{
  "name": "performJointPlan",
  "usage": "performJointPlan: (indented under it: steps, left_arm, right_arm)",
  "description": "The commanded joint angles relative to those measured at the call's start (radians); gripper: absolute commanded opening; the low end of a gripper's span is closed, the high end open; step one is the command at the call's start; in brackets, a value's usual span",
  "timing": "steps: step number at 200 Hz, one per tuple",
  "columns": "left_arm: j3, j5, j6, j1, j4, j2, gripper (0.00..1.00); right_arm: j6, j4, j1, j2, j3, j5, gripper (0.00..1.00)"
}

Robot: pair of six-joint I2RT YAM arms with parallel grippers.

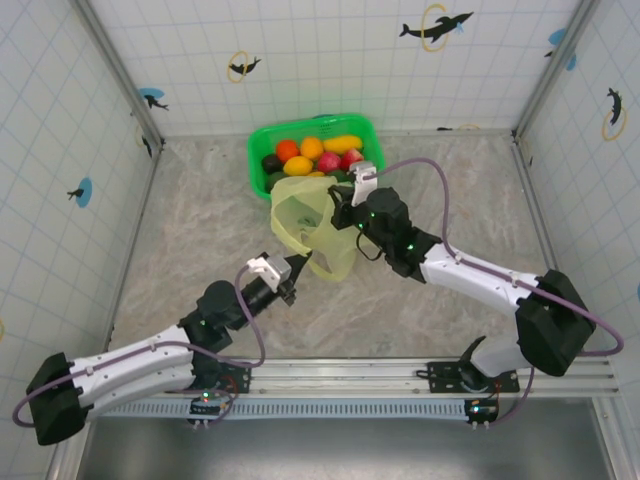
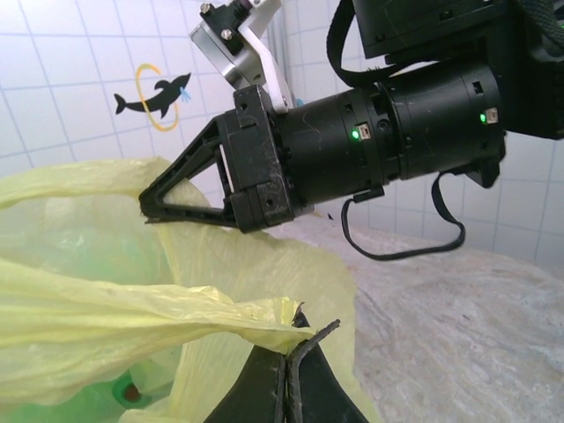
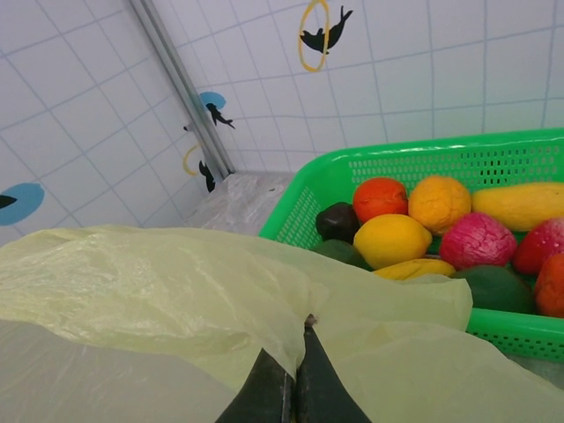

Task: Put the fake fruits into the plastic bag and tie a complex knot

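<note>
From above, the plastic bag [image 1: 315, 225], crumpled at mid-surface [image 1: 200, 230] just before the green basket [image 1: 262, 150] holding the fruits [image 1: 310, 150], is seen pinched by the left hand [image 1: 293, 275] at its near edge and the right hand [image 1: 338, 212] at its top. In each wrist view in turn, thin yellow-green film is clamped between closed fingers [image 2: 260, 392]. Bag opening is judged in hand; next, the mouth must be spread and one hand freed for fruit.

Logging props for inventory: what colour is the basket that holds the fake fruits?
Bright green: the basket shows best in the right wrist view.
</note>
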Motion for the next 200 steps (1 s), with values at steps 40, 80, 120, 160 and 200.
performJointPlan:
  steps: [40,80,120,160,200]
  left_arm:
    - [0.089,-0.036,-0.124,-0.005,-0.364,-0.145,0.0]
    - [0.114,-0.12,-0.242,-0.006,-0.463,-0.299,0.0]
    - [0.055,-0.167,-0.223,-0.006,-0.497,-0.328,0.0]
    - [0.046,-0.205,-0.195,-0.006,-0.492,-0.307,0.0]
    - [0.045,-0.238,-0.19,-0.004,-0.501,-0.292,0.0]
  right_arm:
    - [-0.153,-0.106,-0.038,0.021,0.095,-0.254,0.57]
    - [-0.117,-0.092,-0.14,-0.022,0.115,-0.403,0.59]
    - [-0.003,-0.137,-0.27,0.088,0.188,-0.388,0.69]
    - [0.134,0.066,-0.337,0.183,0.181,-0.663,0.76]
    - [0.155,0.155,-0.31,0.231,0.273,-1.039,0.79]
